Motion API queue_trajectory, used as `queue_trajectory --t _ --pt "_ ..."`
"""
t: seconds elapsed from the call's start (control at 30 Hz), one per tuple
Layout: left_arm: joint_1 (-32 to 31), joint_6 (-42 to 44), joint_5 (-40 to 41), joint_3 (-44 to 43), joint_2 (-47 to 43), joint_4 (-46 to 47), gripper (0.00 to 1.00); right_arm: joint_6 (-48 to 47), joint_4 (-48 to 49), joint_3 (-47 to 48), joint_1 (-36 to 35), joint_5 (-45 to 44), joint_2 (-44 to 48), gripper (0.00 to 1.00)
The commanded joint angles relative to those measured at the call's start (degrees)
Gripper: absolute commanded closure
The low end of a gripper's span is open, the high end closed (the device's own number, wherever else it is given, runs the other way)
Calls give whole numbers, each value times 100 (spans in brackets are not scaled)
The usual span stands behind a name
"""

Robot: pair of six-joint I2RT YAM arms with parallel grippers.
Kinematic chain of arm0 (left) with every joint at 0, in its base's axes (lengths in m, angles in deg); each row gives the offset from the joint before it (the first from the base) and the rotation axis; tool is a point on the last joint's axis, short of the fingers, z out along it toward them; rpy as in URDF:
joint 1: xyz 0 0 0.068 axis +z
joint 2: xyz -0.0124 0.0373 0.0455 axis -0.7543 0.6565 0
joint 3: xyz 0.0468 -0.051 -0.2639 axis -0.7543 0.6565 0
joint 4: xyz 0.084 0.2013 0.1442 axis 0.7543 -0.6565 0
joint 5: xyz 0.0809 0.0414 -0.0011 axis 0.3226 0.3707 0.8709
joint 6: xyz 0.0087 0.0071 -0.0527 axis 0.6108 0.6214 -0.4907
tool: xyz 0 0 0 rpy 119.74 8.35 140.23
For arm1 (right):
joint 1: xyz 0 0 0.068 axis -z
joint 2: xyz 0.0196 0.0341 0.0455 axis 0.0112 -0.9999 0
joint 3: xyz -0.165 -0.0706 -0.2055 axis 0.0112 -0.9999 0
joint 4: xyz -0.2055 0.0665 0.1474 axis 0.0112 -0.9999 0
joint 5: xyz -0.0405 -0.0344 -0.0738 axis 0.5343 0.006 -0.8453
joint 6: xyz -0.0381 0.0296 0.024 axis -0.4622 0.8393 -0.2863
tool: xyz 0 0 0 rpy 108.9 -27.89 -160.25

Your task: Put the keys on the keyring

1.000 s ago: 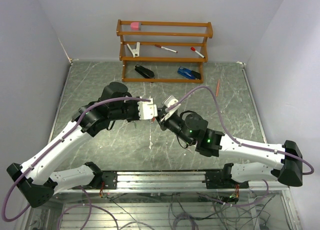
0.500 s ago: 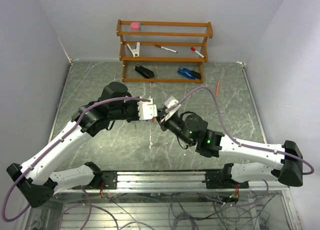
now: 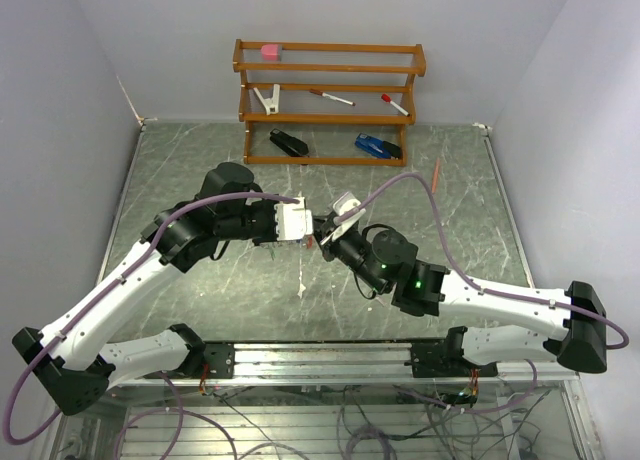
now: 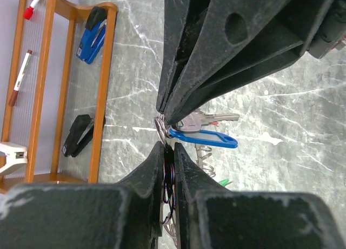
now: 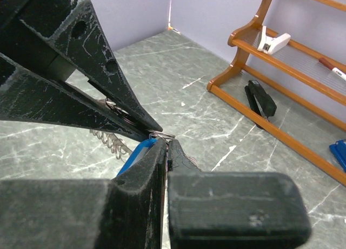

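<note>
Holds keyring [image 5: 112, 143] pinched in left gripper [image 4: 166, 147]; clamps blue-tagged key [image 4: 213, 118] in fully closed right gripper [image 5: 166, 143]; keeps tips close together above marble table [image 3: 180, 170].

2 hands are in view, the left hand [image 4: 167, 149] and the right hand [image 5: 165, 146]. Where they meet there are 1 silvery key [image 4: 208, 118], 1 blue tag [image 4: 203, 139], the tip of 1 green tag [image 4: 224, 182] and 1 jagged keyring [image 4: 204, 154]; whether more keys hang there cannot be told. The 1 wooden rack [image 3: 330, 48] has 3 shelves and carries 2 red-capped pens [image 3: 330, 98] [image 3: 394, 104], 2 staplers, 1 black stapler [image 3: 288, 142] and 1 blue stapler [image 3: 377, 146], 1 white clip [image 3: 267, 99] and 1 pink block [image 3: 271, 51], while 1 orange pencil [image 3: 437, 175] lies on the worktop [image 3: 180, 170].
</note>
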State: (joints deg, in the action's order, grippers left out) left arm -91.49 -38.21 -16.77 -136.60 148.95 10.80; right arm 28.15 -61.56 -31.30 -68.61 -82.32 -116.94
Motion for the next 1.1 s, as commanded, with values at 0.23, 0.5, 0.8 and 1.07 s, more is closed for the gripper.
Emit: queue_trajectory --t 0.23,0.5,0.8,1.07 --pt "0 119 -510 -326 -84 -177 93 98 -8 -4 45 -601 114 100" --pt "-1 109 -393 -319 -114 -103 93 246 -198 92 51 -672 62 100" --pt "2 165 -431 -338 -130 -164 93 260 -193 114 48 -907 49 100" --pt "1 120 -422 -375 -103 -151 93 255 -253 231 52 -1072 -49 100"
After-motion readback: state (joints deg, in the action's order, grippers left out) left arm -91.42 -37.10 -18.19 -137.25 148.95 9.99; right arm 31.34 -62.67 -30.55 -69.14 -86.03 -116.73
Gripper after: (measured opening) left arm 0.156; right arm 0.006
